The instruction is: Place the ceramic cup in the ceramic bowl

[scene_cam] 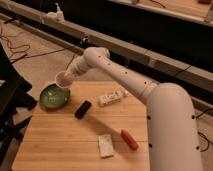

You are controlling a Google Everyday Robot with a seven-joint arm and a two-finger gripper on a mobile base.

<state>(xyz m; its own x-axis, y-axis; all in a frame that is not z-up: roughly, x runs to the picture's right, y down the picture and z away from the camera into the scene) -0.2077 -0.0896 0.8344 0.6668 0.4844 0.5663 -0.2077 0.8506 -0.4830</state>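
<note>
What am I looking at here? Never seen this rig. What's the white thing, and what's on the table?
The large white shape on the right is a robot: one long jointed white arm. There is only one picture of this moment, taken from above and behind the robot's body; where the camera is mounted isn't known.

The arm reaches across a pale wooden table to its far left corner. At its tip is the claw, which holds a small round white ceramic cup tilted just above the rim of a round shallow green ceramic bowl.

Also on the table: a small black oblong object, a long white packet, a flat white rectangular block, and a red-orange stick-shaped item. Its job is to put the cup into the bowl.
</note>
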